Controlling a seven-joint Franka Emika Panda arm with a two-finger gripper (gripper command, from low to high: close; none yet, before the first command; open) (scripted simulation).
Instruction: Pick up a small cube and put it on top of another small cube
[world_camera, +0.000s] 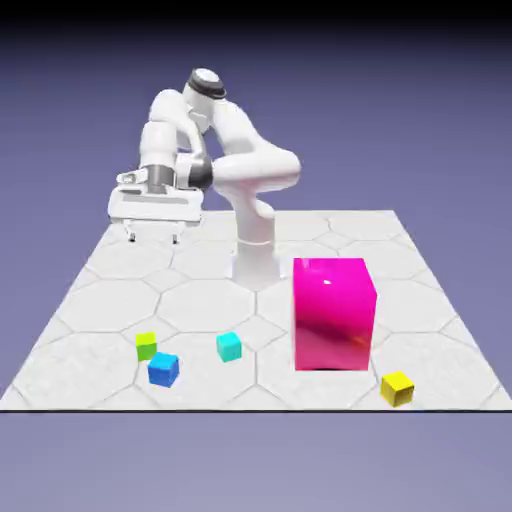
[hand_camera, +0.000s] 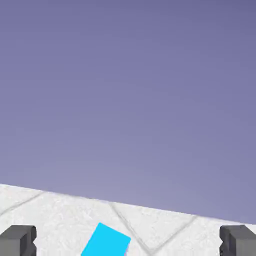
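The small cyan cube (world_camera: 229, 347) rests on the table near the front, left of the big magenta block (world_camera: 335, 314). My gripper (world_camera: 153, 238) hangs open and empty well above the table's far left part, far from every cube. In the hand view the gripper (hand_camera: 128, 242) shows its two grey fingertips (hand_camera: 19, 240) wide apart at the bottom corners. Between them, on the table below, lies a bright blue cube face (hand_camera: 106, 241). I cannot tell from this view whether it is the cyan cube or the darker blue one.
A lime-green cube (world_camera: 147, 346) and a darker blue cube (world_camera: 163, 369) sit close together at the exterior view's front left. A yellow cube (world_camera: 397, 388) lies at the front right, beyond the magenta block. The table's edge (hand_camera: 150, 209) crosses the hand view.
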